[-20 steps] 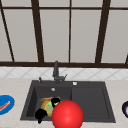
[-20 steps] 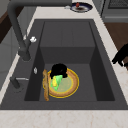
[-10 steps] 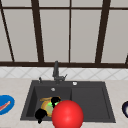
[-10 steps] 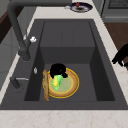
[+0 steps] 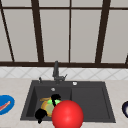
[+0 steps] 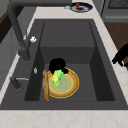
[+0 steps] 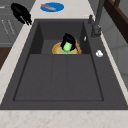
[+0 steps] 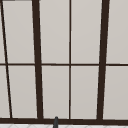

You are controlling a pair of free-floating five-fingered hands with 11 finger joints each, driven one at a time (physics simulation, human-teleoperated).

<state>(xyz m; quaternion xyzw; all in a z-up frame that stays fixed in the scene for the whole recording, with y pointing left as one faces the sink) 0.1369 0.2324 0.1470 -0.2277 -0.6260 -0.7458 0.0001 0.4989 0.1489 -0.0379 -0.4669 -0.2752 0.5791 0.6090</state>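
Right hand [image 5: 55, 98] down in sink [image 5: 100, 100], curled round green object [image 6: 58, 76] on yellow plate [image 6: 68, 87]. Red ball [image 5: 67, 115] blocks plate's near side. Left hand [image 5: 40, 114] at front rim, fingers hard to make out.

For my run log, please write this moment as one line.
right hand grips green object on plate | left hand hovers over sink front edge

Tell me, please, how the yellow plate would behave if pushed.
The yellow plate lies flat on the basin floor, so it would probably slide, not tip. It looks rigid. The right hand, gripping a green object, sits over it, perhaps hindering lifting.
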